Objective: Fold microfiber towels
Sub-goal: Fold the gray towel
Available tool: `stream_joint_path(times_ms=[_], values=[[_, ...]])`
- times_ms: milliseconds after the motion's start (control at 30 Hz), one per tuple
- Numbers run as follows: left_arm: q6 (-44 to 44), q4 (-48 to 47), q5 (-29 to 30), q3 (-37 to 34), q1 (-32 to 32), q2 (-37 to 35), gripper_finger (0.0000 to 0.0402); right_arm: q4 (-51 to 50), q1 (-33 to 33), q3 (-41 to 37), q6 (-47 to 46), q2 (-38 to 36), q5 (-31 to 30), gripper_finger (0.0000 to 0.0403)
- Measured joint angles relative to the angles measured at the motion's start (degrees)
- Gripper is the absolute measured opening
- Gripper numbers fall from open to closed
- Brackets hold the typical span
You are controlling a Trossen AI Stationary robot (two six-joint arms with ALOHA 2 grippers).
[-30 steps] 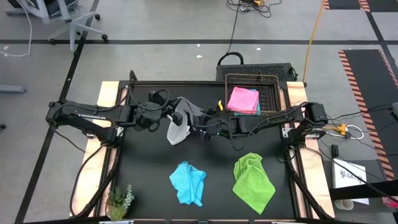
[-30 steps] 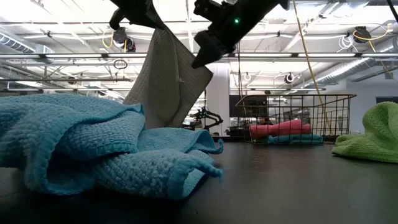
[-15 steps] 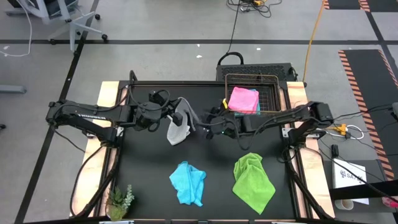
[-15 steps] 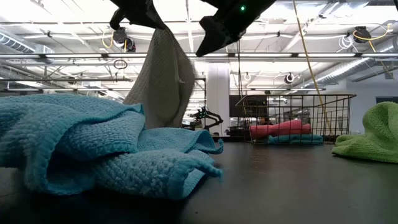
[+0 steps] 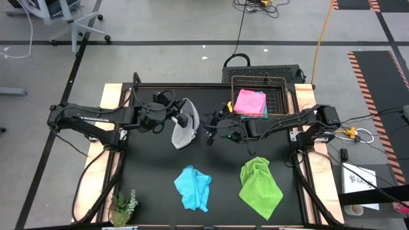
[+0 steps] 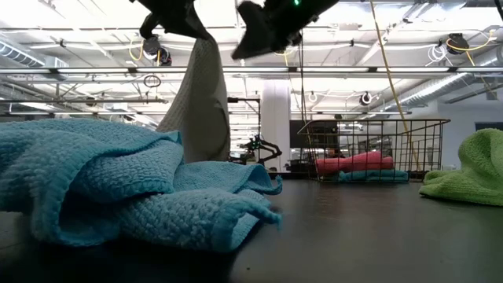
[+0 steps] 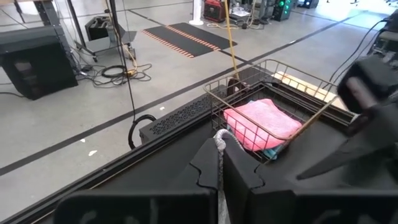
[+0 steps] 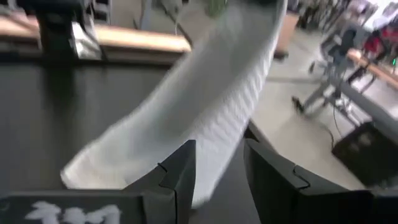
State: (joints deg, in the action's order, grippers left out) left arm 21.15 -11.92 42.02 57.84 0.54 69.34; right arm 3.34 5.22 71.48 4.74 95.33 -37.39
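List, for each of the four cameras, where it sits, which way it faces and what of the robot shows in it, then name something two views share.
High view: above the table, looking down at a slant; both arms show, left gripper holding the white-grey towel, right gripper open beside it.
Low view: at tabletop height, looking across past the light blue towel; both grippers enter from above.
Left wrist view: on the left arm, facing the wire basket; its shut fingers show.
Right wrist view: on the right arm, facing the hanging towel; its open fingers show.
Shared: the pink towel appears in high, low and left wrist views.

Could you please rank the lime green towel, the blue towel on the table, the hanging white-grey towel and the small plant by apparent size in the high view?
1. lime green towel
2. blue towel
3. white-grey towel, bunched and raised, so unsure against the blue
4. small plant
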Motion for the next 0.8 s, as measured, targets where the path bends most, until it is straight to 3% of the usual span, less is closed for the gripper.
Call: stream_joint_path(times_ms=[400,633,800], values=[[-0.3,0.1,0.0,0.0,-0.3,0.0,0.0009,9.6,-1.8,0.0,-0.3,4.2,-1.6,0.0128],[-0.4,0.0,0.0,0.0,-0.6,0.5,0.0009,21.0,-0.8,0.0,7.0,5.5,-1.5,0.0128],[-0.1,0.2,0.0,0.0,-0.6,0.5,0.0007,21.9,-0.9,0.0,6.8,5.5,-1.5,0.0128]])
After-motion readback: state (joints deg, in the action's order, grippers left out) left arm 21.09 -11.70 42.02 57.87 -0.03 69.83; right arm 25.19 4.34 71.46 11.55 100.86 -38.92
